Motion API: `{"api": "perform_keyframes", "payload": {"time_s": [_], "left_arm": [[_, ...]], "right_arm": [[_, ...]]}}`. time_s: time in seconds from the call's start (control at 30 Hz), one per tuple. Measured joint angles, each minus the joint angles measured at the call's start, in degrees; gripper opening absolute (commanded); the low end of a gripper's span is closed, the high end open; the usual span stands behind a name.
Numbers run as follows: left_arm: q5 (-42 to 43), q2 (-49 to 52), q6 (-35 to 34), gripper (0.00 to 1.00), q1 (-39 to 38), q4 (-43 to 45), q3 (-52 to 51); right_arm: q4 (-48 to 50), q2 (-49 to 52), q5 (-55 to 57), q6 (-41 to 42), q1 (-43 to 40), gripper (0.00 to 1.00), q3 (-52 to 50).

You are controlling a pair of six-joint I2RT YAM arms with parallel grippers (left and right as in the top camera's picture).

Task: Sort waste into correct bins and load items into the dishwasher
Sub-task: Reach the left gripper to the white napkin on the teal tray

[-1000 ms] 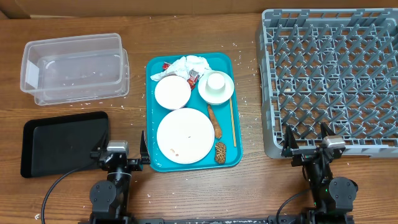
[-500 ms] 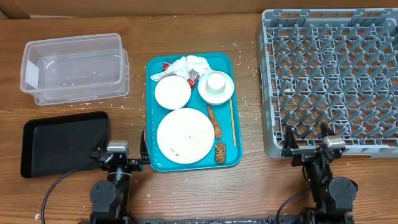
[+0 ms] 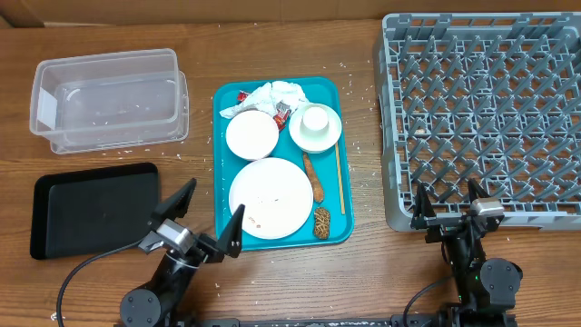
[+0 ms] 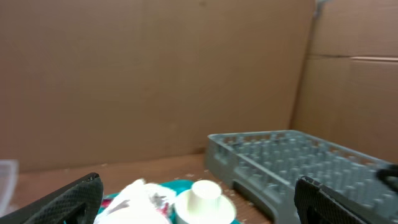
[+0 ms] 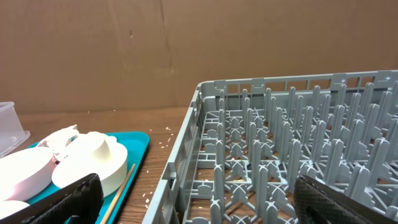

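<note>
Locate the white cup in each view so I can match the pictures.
Overhead: white cup at the teal tray's upper right, left of the grey rack.
Left wrist: cup bottom centre, rack to its right.
Right wrist: cup lower left, rack filling the right.
Shared landmark: the grey rack.

Low at the near edge, left gripper (image 3: 207,216) turned off-square, angled toward the right, fingers (image 3: 179,198) spread wide with nothing between them. Right gripper (image 3: 447,202) squared straight ahead, fingers (image 3: 420,207) likewise wide apart and empty. Both arms folded back over their bases, well apart from each other.
</note>
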Motion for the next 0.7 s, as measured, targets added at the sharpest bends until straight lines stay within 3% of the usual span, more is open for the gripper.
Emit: {"api": "perform_keyframes", "payload": {"time_s": [0.3,0.4,0.53,0.7], "left_arm": [[-0.33,7.23,1.68,1.0,0.0,-10.29,10.1],[-0.87,16.85,3.8,1.0,0.0,-17.46,18.75],[-0.74,37.59,5.77,1.0,0.0,-34.73,36.24],[3.87,58.12,6.08,1.0,-0.07,-44.48,54.62]], "right_arm": [[-0.02,-0.02,0.0,0.0,0.02,1.0,0.0],[0.04,-0.02,-0.02,0.0,0.02,1.0,0.0],[0.02,-0.17,0.0,-0.02,0.02,1.0,0.0],[0.02,-0.15,0.0,-0.02,0.0,1.0,0.0]]}}
